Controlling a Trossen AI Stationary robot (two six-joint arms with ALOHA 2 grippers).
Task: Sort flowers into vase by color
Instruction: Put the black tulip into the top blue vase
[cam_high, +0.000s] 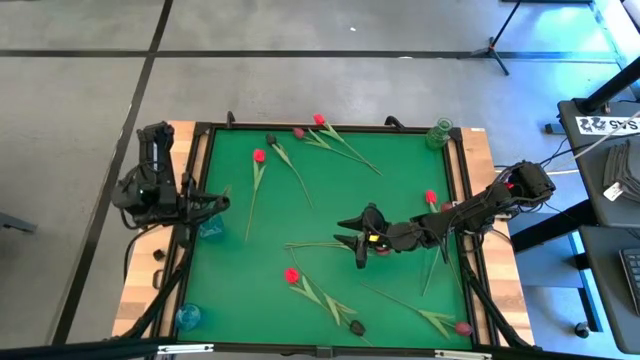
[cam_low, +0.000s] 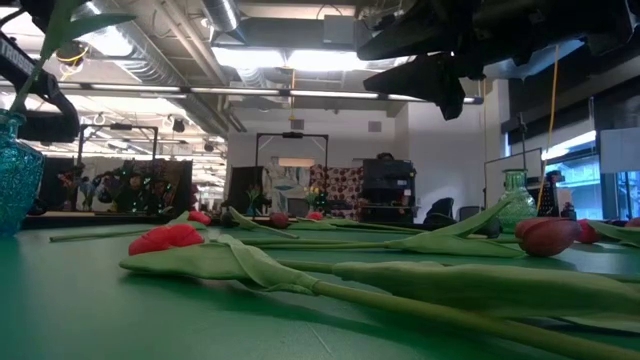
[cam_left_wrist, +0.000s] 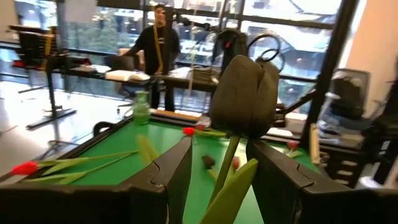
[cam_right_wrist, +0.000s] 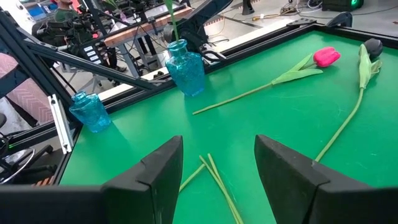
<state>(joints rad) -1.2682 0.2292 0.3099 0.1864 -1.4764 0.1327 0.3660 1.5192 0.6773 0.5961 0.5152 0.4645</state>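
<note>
We have our left gripper part open around the stem of a dark-headed artificial tulip (cam_left_wrist: 245, 93), which stands in a blue glass vase (cam_high: 210, 228); our right gripper (cam_right_wrist: 217, 171) is hovering open above loose green stems (cam_right_wrist: 217, 180).

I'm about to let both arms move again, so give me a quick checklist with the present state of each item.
1. Left gripper part open around a dark tulip's stem: ok.
2. That gripper is over the blue vase: ok.
3. Stem already in the vase: ok.
4. Right gripper open and empty: ok.
5. Stems lie below the right fingers: ok.
6. Second blue vase upright: ok.
</note>
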